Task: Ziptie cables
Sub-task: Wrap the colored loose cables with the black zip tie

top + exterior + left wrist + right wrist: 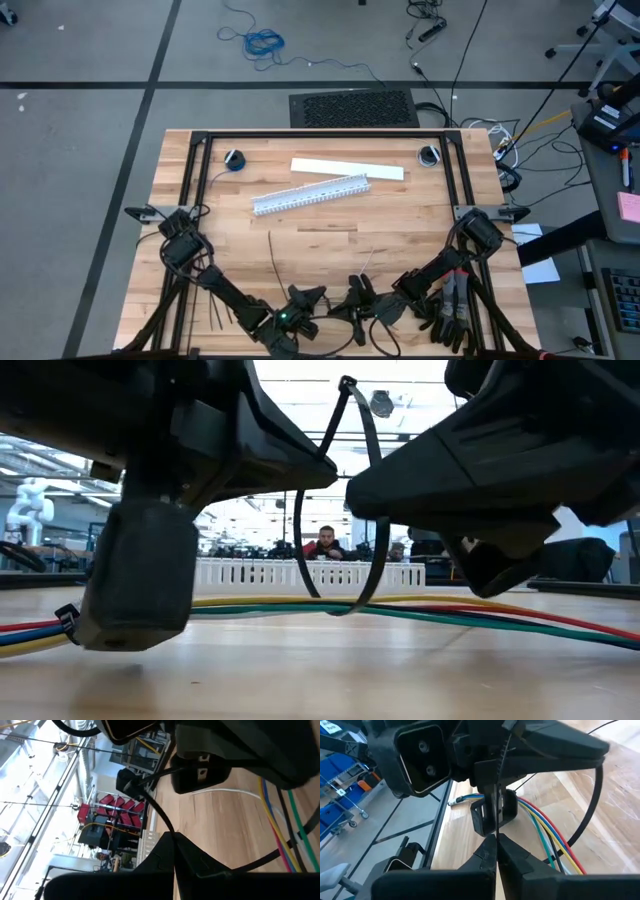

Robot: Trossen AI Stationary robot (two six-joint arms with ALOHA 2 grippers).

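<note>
Low view has both grippers crowded at the bench's near edge, with a ziptie (345, 510) looped round the cables (450, 615) lying flat on the wood. Right gripper (496, 842) pinched tight on the ziptie's tail; left gripper (172, 842) likewise clamped on the strap.

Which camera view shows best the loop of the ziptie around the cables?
The low view: the ziptie shows there as a whole loop with the cables running through its bottom. The right wrist view shows its strip in the right gripper and one arc; the left wrist view only part; the high view hides it under the arms.
</note>
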